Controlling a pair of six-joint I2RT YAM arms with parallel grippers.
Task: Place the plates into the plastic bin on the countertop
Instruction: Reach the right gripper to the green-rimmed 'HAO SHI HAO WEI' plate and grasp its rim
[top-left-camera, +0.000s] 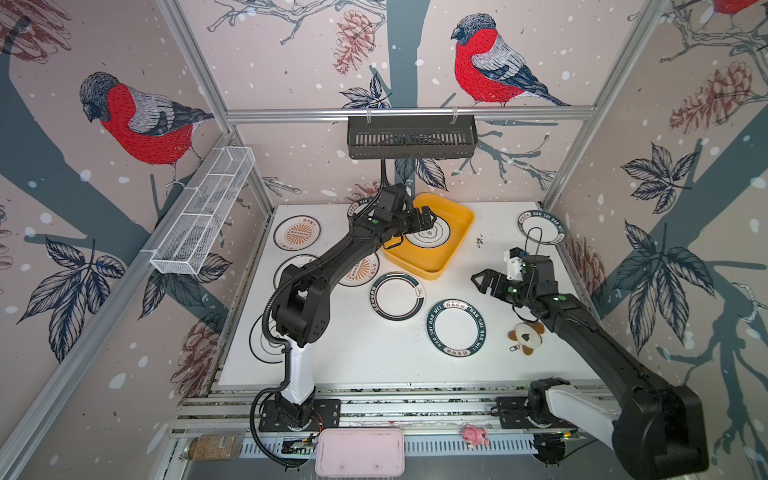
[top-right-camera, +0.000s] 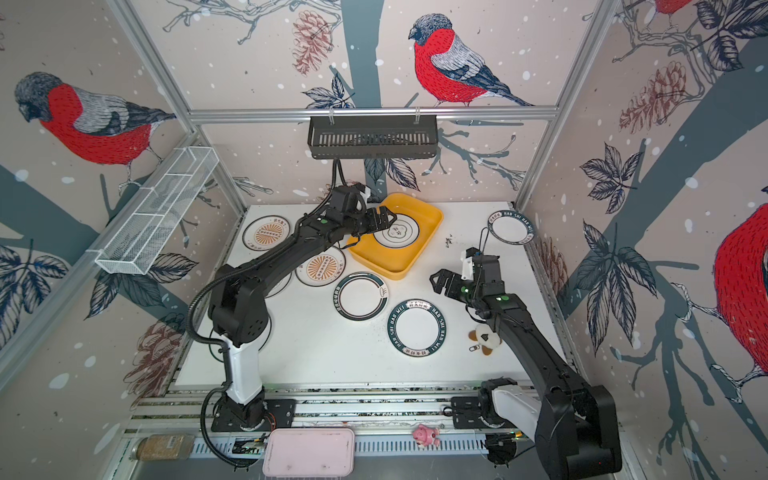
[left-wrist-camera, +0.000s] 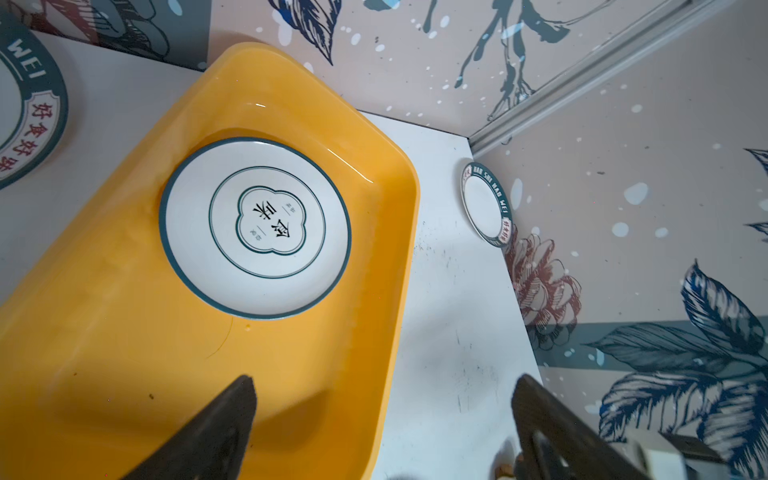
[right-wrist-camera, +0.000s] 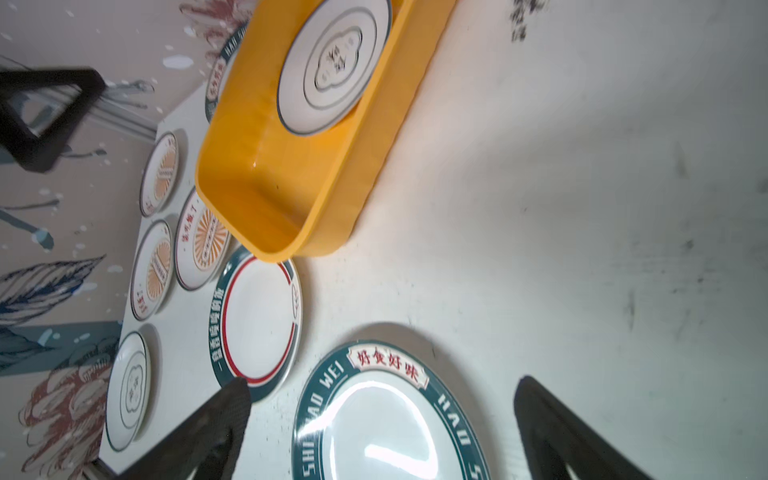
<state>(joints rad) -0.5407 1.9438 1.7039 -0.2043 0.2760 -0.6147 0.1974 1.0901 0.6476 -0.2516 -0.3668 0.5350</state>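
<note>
My left gripper (top-left-camera: 428, 217) hangs spread wide and empty over the plastic bin (top-left-camera: 459, 237), where 1 of the plates (left-wrist-camera: 255, 228) lies flat on the floor just ahead of and below my fingertips, with bare yellow floor nearer my wrist. 8 more lie flat on the countertop (top-left-camera: 374, 361); the green-rimmed plate (top-left-camera: 456, 327) sits just below my right gripper (top-left-camera: 480, 283), which is also wide open and holding nothing. I judge that plate falls to my right hand, the nearer 1, with the bin lying ahead of it and farther out.
</note>
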